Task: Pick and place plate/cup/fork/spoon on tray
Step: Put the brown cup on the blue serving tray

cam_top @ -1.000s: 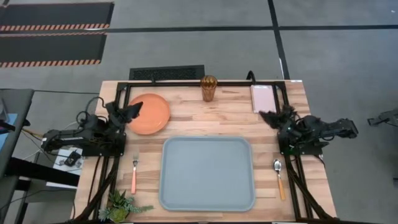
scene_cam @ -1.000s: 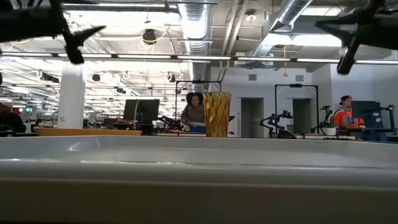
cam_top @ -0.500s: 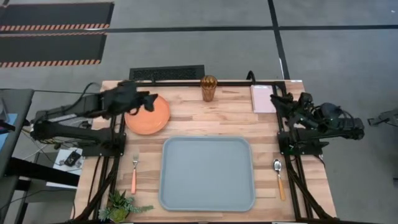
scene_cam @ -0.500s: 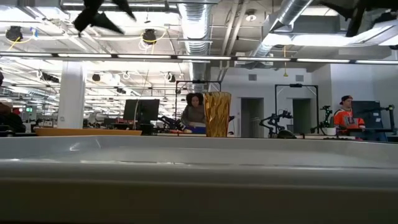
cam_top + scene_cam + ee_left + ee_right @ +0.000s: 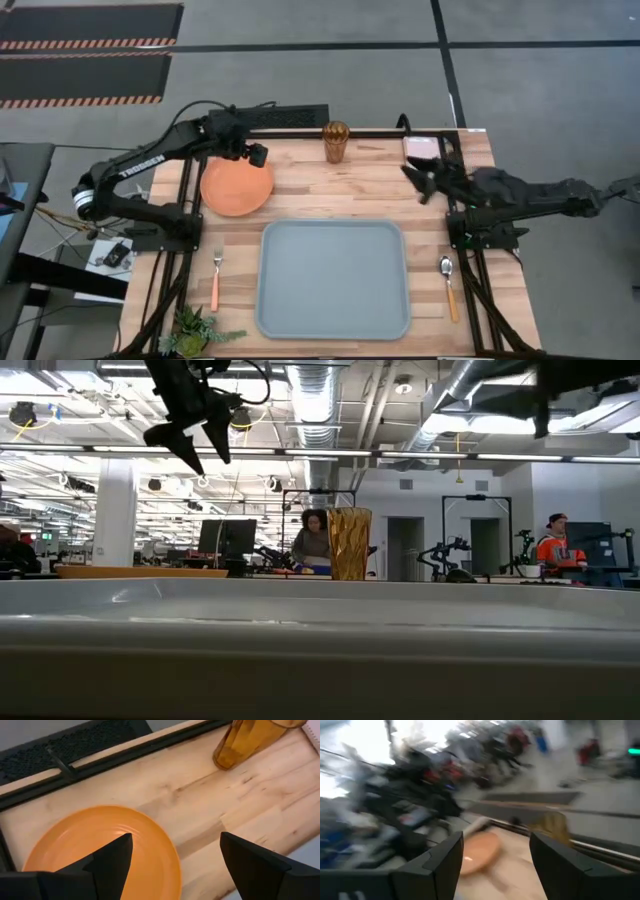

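Note:
The orange plate (image 5: 237, 187) lies flat on the table at the far left and also shows in the left wrist view (image 5: 100, 852). The amber ribbed cup (image 5: 335, 141) stands upright at the far middle. The grey-blue tray (image 5: 333, 278) lies at the near middle. The fork (image 5: 215, 280) lies to its left and the spoon (image 5: 449, 284) to its right. My left gripper (image 5: 256, 156) hangs open above the plate's far right rim, pointing down (image 5: 175, 840). My right gripper (image 5: 412, 176) is open and empty in the air, right of the table's middle.
A pink pad (image 5: 422, 152) lies at the far right corner, beside my right arm. A small green plant (image 5: 195, 330) stands at the near left corner. Bare wood lies between the plate, the cup and the tray. People show in the room behind the table.
My left gripper has come down and swung from the plate's left rim toward the far edge and the right; it now tips down above the plate's far right rim. My right gripper has swung toward the far edge, then reached out toward the table's left. Nothing on the table has moved.

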Available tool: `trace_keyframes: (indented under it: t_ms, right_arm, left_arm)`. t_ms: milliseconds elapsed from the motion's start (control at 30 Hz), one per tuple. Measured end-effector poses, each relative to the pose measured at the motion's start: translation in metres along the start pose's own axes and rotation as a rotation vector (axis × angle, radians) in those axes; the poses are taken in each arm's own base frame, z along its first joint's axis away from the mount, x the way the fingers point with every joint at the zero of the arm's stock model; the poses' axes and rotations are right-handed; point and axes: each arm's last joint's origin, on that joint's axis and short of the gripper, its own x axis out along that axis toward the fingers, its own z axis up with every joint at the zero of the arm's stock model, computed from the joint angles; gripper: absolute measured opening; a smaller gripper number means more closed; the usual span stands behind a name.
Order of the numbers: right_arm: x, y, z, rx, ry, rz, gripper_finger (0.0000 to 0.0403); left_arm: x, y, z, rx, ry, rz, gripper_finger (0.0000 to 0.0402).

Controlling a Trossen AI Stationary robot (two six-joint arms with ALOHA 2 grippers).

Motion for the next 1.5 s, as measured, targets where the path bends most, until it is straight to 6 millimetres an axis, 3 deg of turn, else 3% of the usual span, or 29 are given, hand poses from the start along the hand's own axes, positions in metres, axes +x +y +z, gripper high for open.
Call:
trace_keyframes:
  t_ms: [200,367,500,700,1000,1500]
  right_arm:
    - [0.063,0.015,0.017,-0.064,0.161,-0.209,0.0248]
    - [0.117,0.014,0.032,-0.158,0.359,-0.378,0.0263]
    - [0.138,0.008,0.047,-0.192,0.447,-0.402,0.0267]
    - [0.147,-0.007,0.075,-0.13,0.379,-0.419,0.0268]
    - [0.148,-0.031,0.083,-0.023,0.38,-0.499,0.0268]
    - [0.195,-0.048,0.039,0.06,0.5,-0.507,0.0268]
  left_arm:
    - [-0.002,0.007,0.005,-0.005,-0.026,-0.002,0.0288]
    - [0.0,0.009,0.011,0.005,-0.028,-0.074,0.0289]
    - [0.005,0.006,0.019,0.011,-0.032,-0.189,0.0295]
    - [0.012,0.0,0.025,0.022,-0.043,-0.286,0.0298]
    - [0.021,-0.004,0.033,0.016,-0.074,-0.329,0.0298]
    - [0.04,-0.006,0.037,-0.008,-0.041,-0.321,0.0298]
